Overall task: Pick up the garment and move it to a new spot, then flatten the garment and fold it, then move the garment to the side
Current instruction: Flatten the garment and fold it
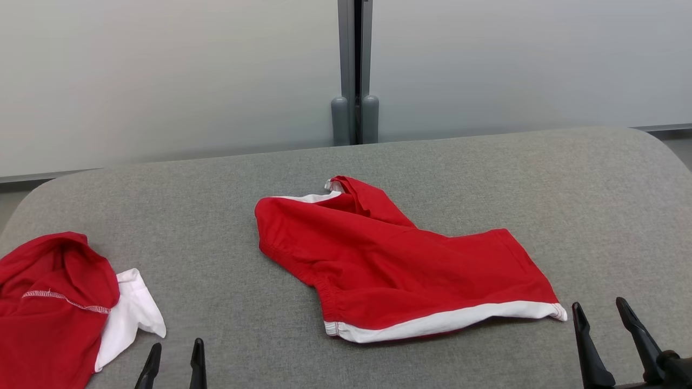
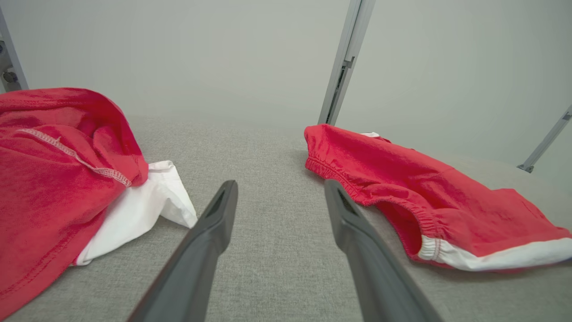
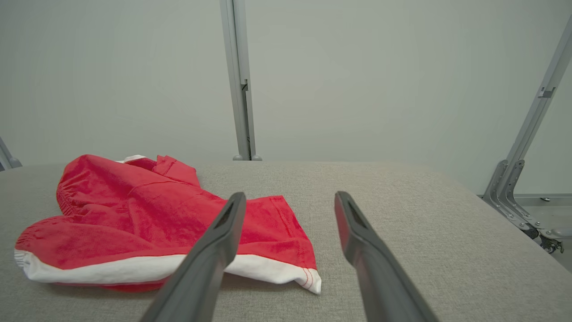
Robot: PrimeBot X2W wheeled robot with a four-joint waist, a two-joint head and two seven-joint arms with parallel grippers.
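A: How many garments do we count on the desk (image 1: 216, 189)?

B: Two, both red with white. The garment (image 1: 400, 265) we are after lies loosely spread in front of the grey post (image 1: 355, 70), a little to its right. Its white hem is on the edge farthest from the post. The second red piece (image 1: 48, 302) sits bunched well to the post's left, at the desk's near corner, with a white flap poking from under it.

A: And the end effectors?

B: Two again, each with two dark fingers (image 2: 210, 237). We see the left end effector (image 1: 178, 343) in front of the post and to its left, between the two garments. Its jaws are spread wide with only bare desk between them. The right end effector (image 1: 598, 302) is off to the post's right, just past the garment's hem corner, jaws equally wide, gripping nothing.

A: Is either one touching cloth?

B: No; we see both apart from the fabric, and the garment rests on the desk alone.
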